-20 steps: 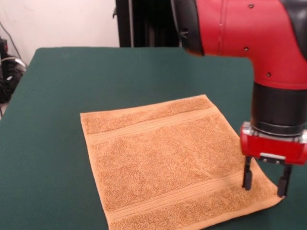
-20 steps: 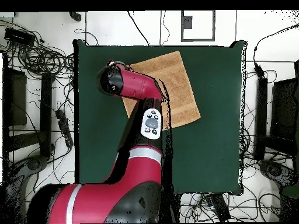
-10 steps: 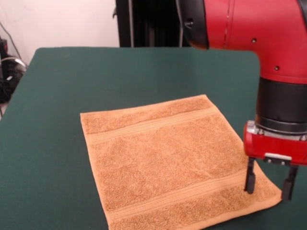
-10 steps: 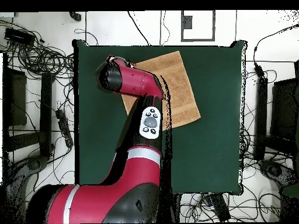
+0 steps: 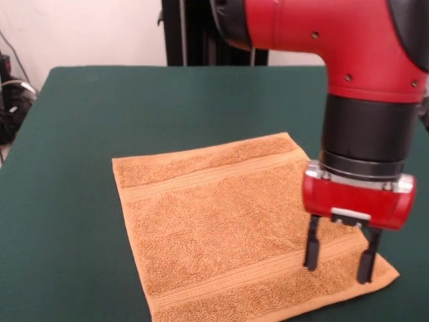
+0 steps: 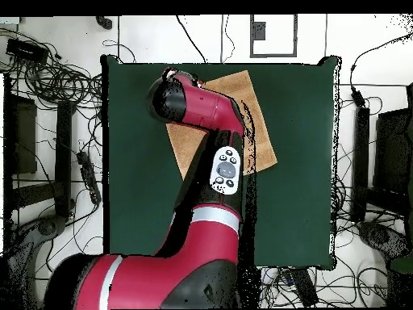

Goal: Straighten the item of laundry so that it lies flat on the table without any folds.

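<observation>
Directly beneath the gripper (image 5: 338,258) the orange-tan towel (image 5: 228,221) is seen, spread flat on the dark green table (image 5: 74,134) with no visible folds. The gripper is shown released: its two black fingers (image 5: 312,243) are held apart with nothing between them, pointing down at a tilt, and their tips are positioned at or above the terry surface; whether contact is made cannot be told. Both fingers are placed over the towel's front right corner region in the front view, near the woven band (image 5: 255,272) that is crossed just behind and beside the tips. A second woven band (image 5: 208,176) is seen well away from the gripper, along the far edge of the cloth. The pointed corner of the towel (image 5: 392,274) is found just beyond the outer finger. Above the fingers, the red gripper housing and black wrist collar of the arm (image 5: 365,100) are shown rising out of the picture. From the overhead view, the towel (image 6: 262,129) is seen lying at an angle to the table (image 6: 298,202) edges, in the half of the table away from the base, and is partly covered by the red arm (image 6: 198,109); the gripper itself is hidden under the arm there. Most of the table around the cloth is left bare.
</observation>
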You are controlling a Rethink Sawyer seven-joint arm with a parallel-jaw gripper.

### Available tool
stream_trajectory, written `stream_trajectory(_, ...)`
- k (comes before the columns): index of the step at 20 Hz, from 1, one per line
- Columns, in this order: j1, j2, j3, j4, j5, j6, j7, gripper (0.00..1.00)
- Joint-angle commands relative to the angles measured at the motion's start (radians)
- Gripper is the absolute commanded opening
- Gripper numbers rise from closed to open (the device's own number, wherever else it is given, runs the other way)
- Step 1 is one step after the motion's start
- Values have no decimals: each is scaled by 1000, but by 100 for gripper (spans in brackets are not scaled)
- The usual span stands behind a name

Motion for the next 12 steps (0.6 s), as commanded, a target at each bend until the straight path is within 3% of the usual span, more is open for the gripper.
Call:
stream_trajectory(1,-13,-26,-24,41,-1,145,190,100)
stream_trajectory(7,-17,-48,-61,-2,1,232,198,100)
stream_trajectory(12,-16,-15,-69,-53,6,243,203,100)
